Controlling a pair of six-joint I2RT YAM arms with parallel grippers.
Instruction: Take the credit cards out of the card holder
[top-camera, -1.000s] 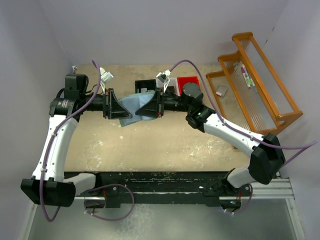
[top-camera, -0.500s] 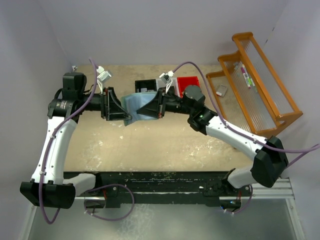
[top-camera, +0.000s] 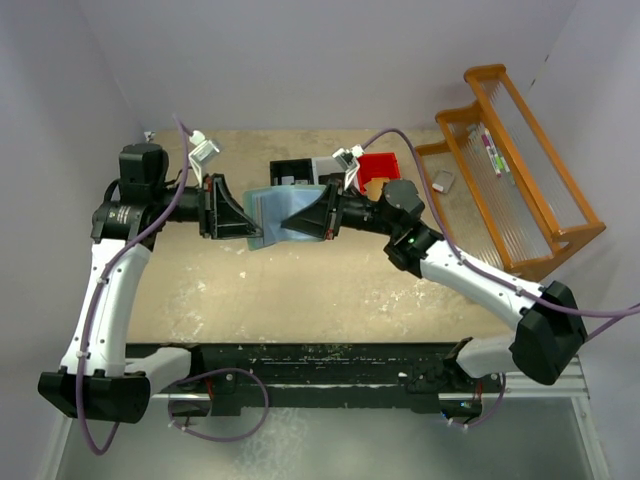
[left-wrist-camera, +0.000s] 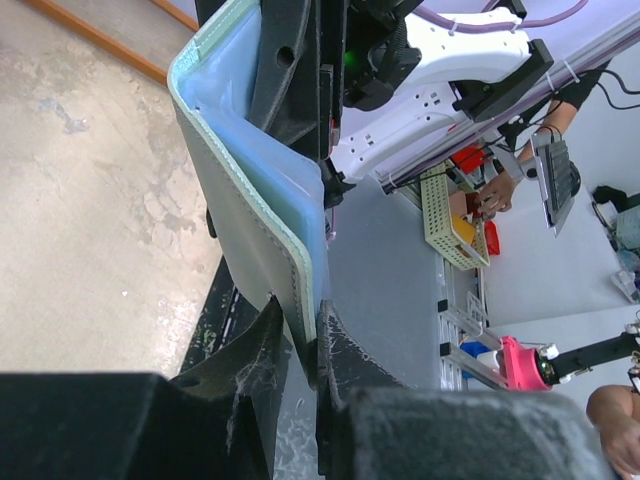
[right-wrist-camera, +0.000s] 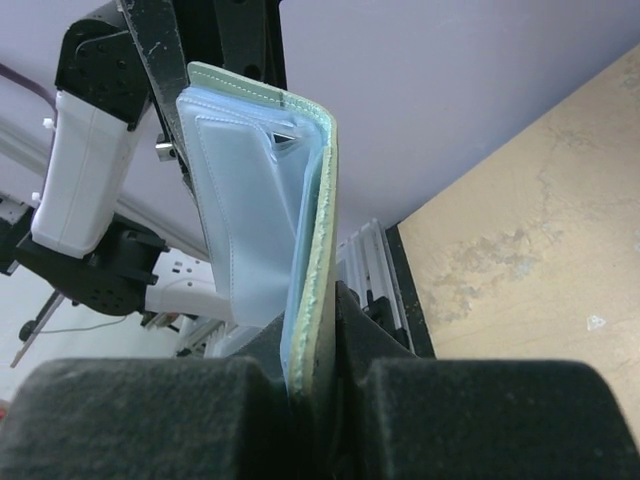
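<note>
The teal card holder (top-camera: 282, 212) hangs above the table (top-camera: 330, 290), toward its far side, between two arms. The left gripper (top-camera: 247, 224) is clenched on one edge and the right gripper (top-camera: 292, 222) on the opposite edge. Its pale inner sleeves face the right wrist camera, but whether credit cards sit inside is unclear; a black bin (top-camera: 292, 172) and a red bin (top-camera: 378, 165) stand just behind.

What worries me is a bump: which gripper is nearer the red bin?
Right. The right gripper, shut on the card holder, is just left of the red bin in the top view; the left gripper grips the holder's other side, farther left.
</note>
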